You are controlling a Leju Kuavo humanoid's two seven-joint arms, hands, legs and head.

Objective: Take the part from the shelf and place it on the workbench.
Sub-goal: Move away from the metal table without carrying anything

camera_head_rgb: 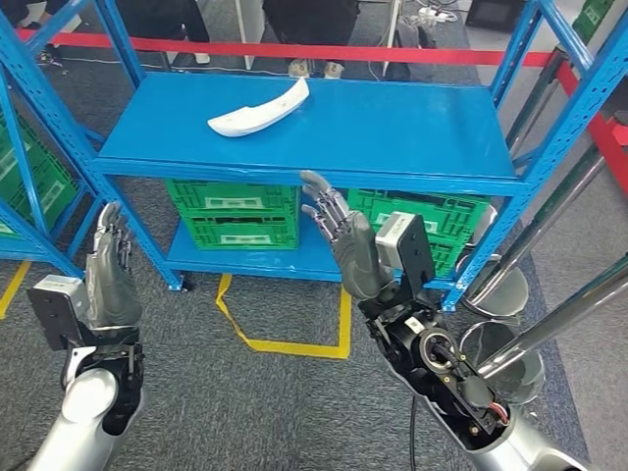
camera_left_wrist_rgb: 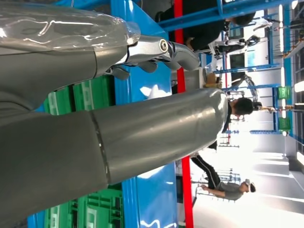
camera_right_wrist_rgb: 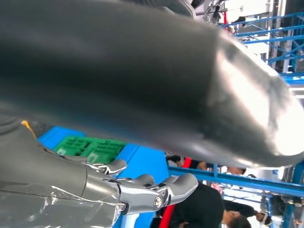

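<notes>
From the head view I see the white part (camera_head_rgb: 259, 109), a long curved piece, lying on the top board of the blue shelf (camera_head_rgb: 415, 128), a little left of the middle and well back from the front edge. My right hand (camera_head_rgb: 342, 234) is raised in front of the shelf's front edge, below and to the right of the part, not touching it; its fingers are spread and nothing is in it. My left hand (camera_head_rgb: 111, 270) is held up off to the left, near the shelf's front left leg, fingers upright and apart, also holding nothing. Green crates (camera_head_rgb: 235, 211) sit on the lower board under the part. On the grey floor there is a yellow taped outline (camera_head_rgb: 288, 343), and a red barrier line (camera_head_rgb: 296, 49) runs behind the shelf, with people's legs beyond it.

In the left wrist view the thick grey thumb (camera_left_wrist_rgb: 154, 133) and silver fingers (camera_left_wrist_rgb: 168, 47) of my left hand stand apart with nothing between them. Behind them are the blue shelf, the green crates and some people further off.

In the right wrist view the thumb (camera_right_wrist_rgb: 179, 90) is very close and blurred, so I can only say the fingers (camera_right_wrist_rgb: 157, 190) seem extended and bare. The crates and blue shelf lie beyond.
</notes>
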